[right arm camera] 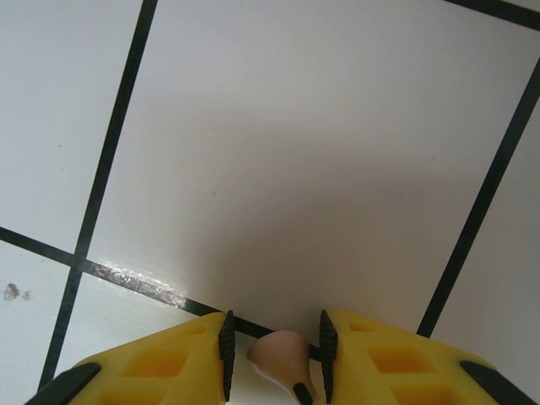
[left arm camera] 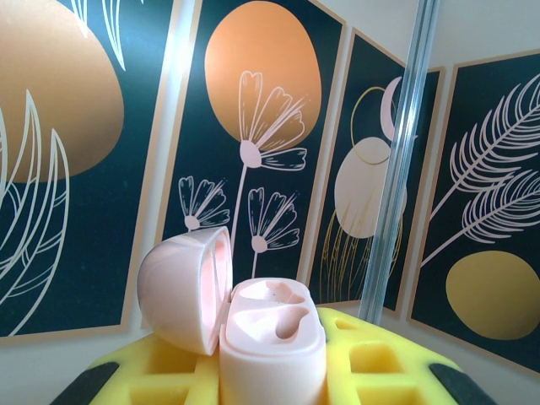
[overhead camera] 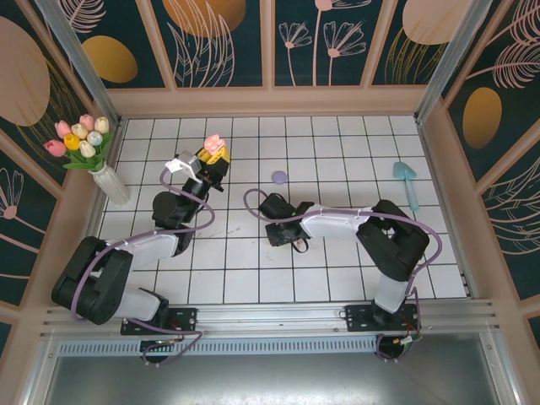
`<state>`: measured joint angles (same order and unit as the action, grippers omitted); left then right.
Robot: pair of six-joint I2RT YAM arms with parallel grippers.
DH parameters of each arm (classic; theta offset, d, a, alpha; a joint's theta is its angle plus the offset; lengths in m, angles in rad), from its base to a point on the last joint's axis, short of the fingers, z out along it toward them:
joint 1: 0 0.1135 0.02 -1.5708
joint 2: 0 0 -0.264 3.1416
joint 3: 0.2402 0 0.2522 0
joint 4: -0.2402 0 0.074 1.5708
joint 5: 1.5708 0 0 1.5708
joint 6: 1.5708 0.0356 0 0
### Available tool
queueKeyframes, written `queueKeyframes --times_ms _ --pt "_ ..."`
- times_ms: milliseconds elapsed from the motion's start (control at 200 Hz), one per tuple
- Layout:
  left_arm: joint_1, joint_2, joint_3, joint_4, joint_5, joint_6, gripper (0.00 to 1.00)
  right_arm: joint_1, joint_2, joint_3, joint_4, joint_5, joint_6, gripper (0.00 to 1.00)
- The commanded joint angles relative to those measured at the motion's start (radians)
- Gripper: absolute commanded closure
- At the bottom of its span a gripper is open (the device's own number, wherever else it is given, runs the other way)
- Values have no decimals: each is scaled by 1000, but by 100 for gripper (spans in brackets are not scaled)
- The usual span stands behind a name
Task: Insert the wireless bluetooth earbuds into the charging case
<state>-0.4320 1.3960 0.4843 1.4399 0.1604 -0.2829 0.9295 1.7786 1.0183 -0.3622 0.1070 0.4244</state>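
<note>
Pale pink plastic forms the charging case (left arm camera: 272, 346). The left end effector (overhead camera: 215, 155) is clenched on it, with its yellow fingers (left arm camera: 160, 375) on either side. The lid (left arm camera: 181, 287) stands hinged open to the left, and both wells face up with their rims exposed. In the top view the case sits over the far-left part of the white-tiled bench (overhead camera: 337, 274), well apart from the side wall (overhead camera: 439, 160).

The right end effector (right arm camera: 277, 337) is low over the bench centre and has one pale pink earbud (right arm camera: 281, 348), not yet gripped, between its open black pads. The bud's stem points back toward the wrist, and a black grid line (right arm camera: 135, 283) runs just beyond the fingertips.

Open tiles separate the two end effectors. A purple disc (overhead camera: 279, 177) lies beyond the right one. A teal tool (overhead camera: 407, 181) rests near the right edge and a vase of tulips (overhead camera: 108, 181) near the left edge.
</note>
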Motion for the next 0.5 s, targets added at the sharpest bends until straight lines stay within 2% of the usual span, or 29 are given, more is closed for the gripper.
queueKeyframes --times_ms 0,495 --pt "6 -6 16 45 6 -9 100 10 17 -13 5 3 -2 66" --pt "6 -5 19 45 7 -15 100 66 27 -11 -59 53 60 71"
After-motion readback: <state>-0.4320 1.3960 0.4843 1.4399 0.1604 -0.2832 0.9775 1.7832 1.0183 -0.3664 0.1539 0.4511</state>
